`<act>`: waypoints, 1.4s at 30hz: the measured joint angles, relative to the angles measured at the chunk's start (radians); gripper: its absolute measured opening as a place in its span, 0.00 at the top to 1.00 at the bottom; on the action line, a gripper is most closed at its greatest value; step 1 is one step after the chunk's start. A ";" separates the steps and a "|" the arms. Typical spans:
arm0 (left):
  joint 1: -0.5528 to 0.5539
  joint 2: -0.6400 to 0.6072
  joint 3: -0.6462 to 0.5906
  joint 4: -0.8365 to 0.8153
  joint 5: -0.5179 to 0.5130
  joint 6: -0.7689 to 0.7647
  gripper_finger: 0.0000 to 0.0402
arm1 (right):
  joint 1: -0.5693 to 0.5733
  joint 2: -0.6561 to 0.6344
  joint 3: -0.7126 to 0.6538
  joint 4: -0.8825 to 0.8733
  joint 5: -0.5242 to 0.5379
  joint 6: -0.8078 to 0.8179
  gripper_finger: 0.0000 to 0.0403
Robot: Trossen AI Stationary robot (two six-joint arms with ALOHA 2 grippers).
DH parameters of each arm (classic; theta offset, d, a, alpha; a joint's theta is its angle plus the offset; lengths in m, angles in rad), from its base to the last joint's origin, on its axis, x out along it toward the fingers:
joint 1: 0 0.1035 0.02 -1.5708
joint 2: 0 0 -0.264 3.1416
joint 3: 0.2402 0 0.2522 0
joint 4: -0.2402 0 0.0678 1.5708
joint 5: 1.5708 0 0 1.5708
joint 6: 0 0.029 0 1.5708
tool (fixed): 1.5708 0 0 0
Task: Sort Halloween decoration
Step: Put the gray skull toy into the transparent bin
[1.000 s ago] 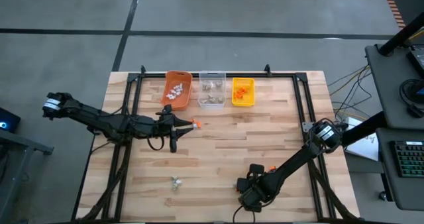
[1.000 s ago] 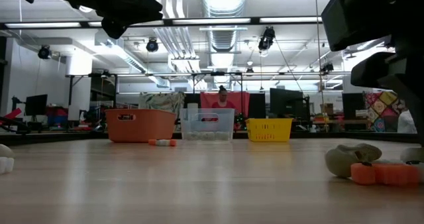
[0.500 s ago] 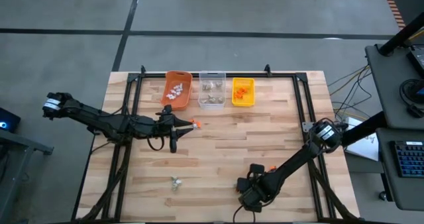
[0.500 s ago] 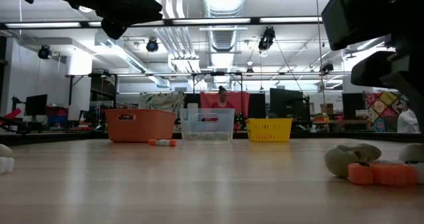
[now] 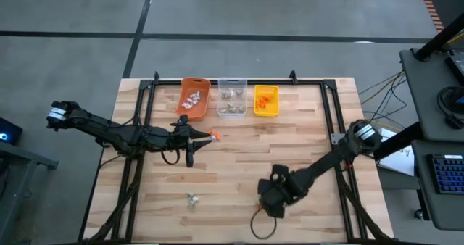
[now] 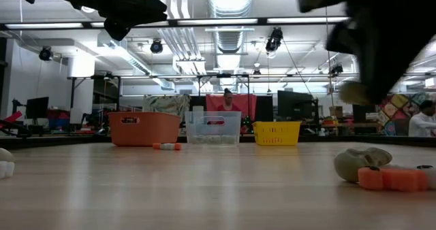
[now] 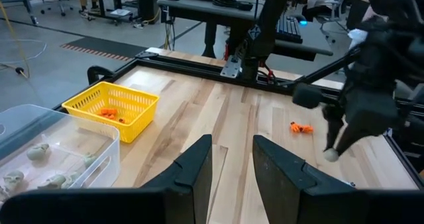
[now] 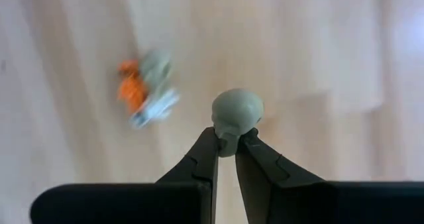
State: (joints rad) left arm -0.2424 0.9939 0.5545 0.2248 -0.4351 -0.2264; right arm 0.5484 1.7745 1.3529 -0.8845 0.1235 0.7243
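Trinket [image 8: 236, 111] pinched in right end effector [image 8: 226, 144] tips (probably grey-tan).

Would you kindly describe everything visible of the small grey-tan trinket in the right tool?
The grey-tan trinket is a rounded, skull-like piece with a matte, plastic-looking surface and a domed end. The right tool pinches its narrower end between its fingertips, lifting it clear of the wooden table. Only the fingers touch it. Other trinkets lie below on the table.
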 joint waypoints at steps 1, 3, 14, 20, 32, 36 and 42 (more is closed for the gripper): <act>0.000 0.000 0.000 0.000 0.000 0.000 0.77 | -0.018 -0.011 0.000 0.001 0.014 -0.027 0.92; -0.001 0.000 0.000 -0.001 0.000 0.000 0.77 | -0.060 -0.032 0.000 0.002 0.045 -0.085 0.92; -0.001 0.000 0.000 0.000 0.000 0.000 0.77 | -0.390 -0.053 0.000 0.240 0.187 -0.620 0.92; -0.001 0.000 0.000 0.000 0.000 0.000 0.77 | -0.574 -0.053 -0.001 0.624 0.111 -0.874 0.92; -0.001 0.000 0.000 0.009 -0.001 0.000 0.77 | -0.917 -0.020 -0.080 0.931 -0.016 -0.661 0.92; 0.000 0.000 0.001 0.021 -0.002 0.007 0.77 | -0.979 0.020 -0.088 0.893 -0.019 -0.565 0.92; 0.000 0.001 0.001 0.020 -0.003 0.007 0.77 | -0.985 0.027 -0.090 0.879 -0.026 -0.583 0.92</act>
State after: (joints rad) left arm -0.2420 0.9946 0.5552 0.2446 -0.4377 -0.2192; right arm -0.4366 1.8019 1.2625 -0.0055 0.0979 0.1417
